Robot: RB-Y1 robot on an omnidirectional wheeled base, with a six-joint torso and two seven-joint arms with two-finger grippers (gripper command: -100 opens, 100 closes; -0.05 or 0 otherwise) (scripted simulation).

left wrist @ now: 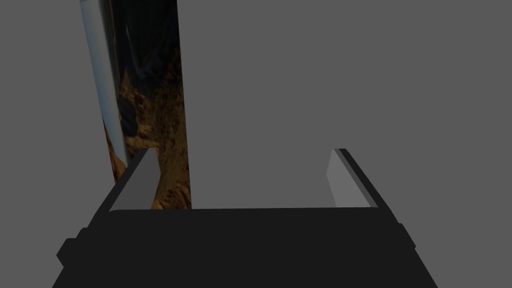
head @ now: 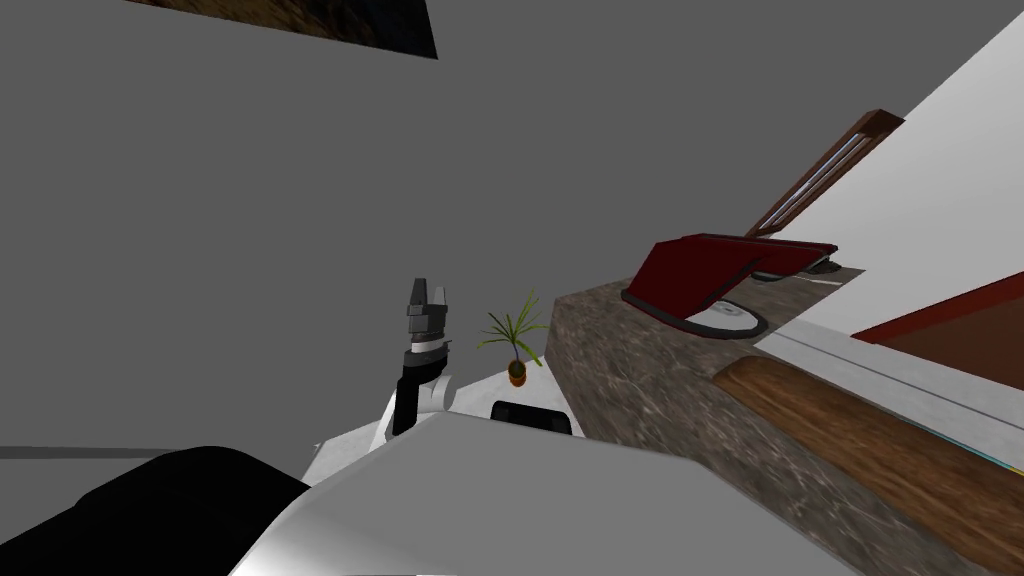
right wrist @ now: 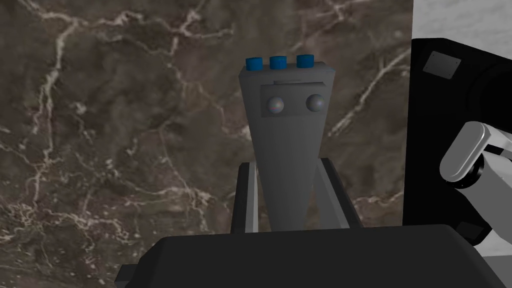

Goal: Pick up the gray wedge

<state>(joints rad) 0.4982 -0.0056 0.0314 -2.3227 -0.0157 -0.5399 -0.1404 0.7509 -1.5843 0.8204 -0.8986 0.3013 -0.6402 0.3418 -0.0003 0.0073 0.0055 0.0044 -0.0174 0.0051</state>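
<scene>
The grey wedge (right wrist: pixel 287 125) is a tapered block with three blue knobs on its wide end and two shiny balls below them. My right gripper (right wrist: pixel 286 162) is shut on its narrow end, a finger pressing each side. Behind the wedge lies a brown marble surface (right wrist: pixel 100 125); I cannot tell whether the wedge touches it. My left gripper (head: pixel 427 292) is raised in front of the grey wall, and its fingers (left wrist: pixel 140 180) stand open with nothing between them.
A brown marble counter (head: pixel 640 380) runs along my right side. On it sit a dark red appliance (head: pixel 720 270) and a wooden board (head: pixel 850 440). A small potted plant (head: pixel 515 345) stands by the counter's far end.
</scene>
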